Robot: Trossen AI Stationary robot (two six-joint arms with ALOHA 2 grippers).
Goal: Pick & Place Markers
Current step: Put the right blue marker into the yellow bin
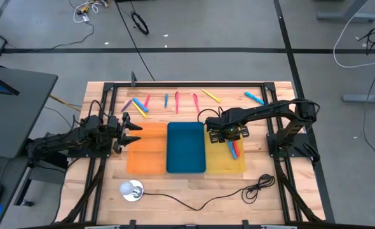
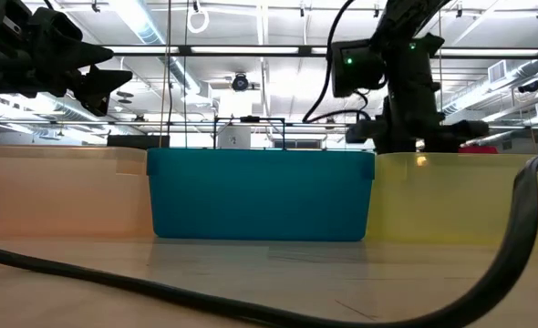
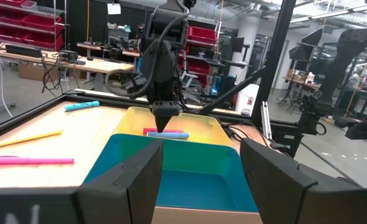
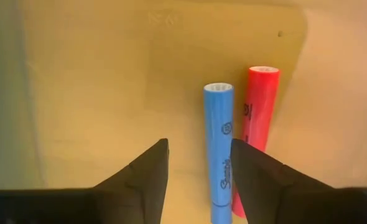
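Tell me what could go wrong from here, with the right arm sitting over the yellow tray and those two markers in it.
1. The right gripper hangs open, low in the yellow tray, just beside the blue marker and red marker; pulling away sideways could drag them or snag the tray wall.
2. The loose markers lie at the table's far edge; a clumsy pick might roll one off.
3. The left gripper waits open at the orange tray and could nudge it.

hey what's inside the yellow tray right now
Inside the yellow tray lie a blue marker and a red marker, side by side. The right gripper covers part of its floor.
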